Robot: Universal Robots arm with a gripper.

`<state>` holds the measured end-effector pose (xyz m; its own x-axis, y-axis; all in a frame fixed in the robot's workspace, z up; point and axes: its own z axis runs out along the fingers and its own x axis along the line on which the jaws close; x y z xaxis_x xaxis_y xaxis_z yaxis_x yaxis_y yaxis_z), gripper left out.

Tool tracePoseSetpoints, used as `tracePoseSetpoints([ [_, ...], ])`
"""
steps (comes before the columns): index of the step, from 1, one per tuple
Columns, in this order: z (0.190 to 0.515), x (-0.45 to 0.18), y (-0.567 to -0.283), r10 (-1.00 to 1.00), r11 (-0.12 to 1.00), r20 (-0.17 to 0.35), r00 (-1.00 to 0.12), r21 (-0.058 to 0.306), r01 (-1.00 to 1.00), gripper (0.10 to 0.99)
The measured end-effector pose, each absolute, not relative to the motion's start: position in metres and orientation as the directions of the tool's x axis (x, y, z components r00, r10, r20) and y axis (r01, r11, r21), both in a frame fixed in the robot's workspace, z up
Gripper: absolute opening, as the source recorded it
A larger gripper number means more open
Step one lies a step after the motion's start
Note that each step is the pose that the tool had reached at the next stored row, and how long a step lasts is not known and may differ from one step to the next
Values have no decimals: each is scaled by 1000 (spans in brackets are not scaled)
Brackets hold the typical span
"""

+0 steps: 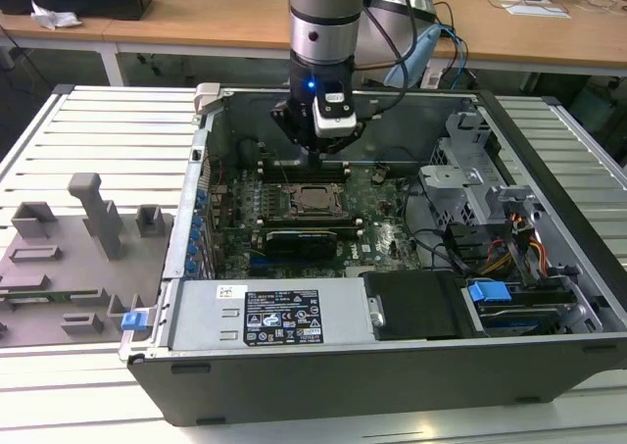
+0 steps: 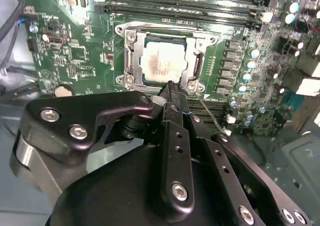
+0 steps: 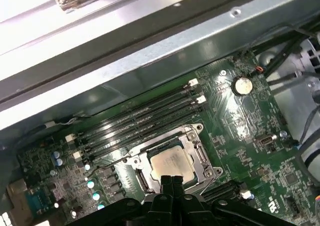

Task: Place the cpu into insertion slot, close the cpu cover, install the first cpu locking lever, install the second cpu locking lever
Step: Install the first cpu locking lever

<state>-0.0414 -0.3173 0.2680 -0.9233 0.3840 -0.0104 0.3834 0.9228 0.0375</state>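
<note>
— Where is the cpu (image 2: 162,61)?
— It lies flat in the insertion slot (image 2: 197,69), metal top up, framed by the cpu cover (image 2: 131,54), next to the memory slots (image 2: 185,9) on the motherboard (image 2: 75,51). It is square, so it has no long axis. Its edges run parallel to those slots.
— And the end effector (image 3: 172,181)?
— Narrow, tips pressed together at the socket's edge. In the first wrist view it covers the chip's near edge. The locking levers are hard to make out.

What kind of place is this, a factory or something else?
Probably a robotics lab or test workshop, not a factory: an open desktop computer case sits on a slatted metal table under one robot arm, with wooden office desks behind.
</note>
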Motion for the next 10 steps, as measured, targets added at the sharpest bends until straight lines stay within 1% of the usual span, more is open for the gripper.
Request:
tracePoseSetpoints([
  [4, 268, -41, -317, 262, 964, -10, -965, 38, 262, 106],
  [10, 268, -41, -316, 117, 992, -10, -993, 38, 117, 106],
])
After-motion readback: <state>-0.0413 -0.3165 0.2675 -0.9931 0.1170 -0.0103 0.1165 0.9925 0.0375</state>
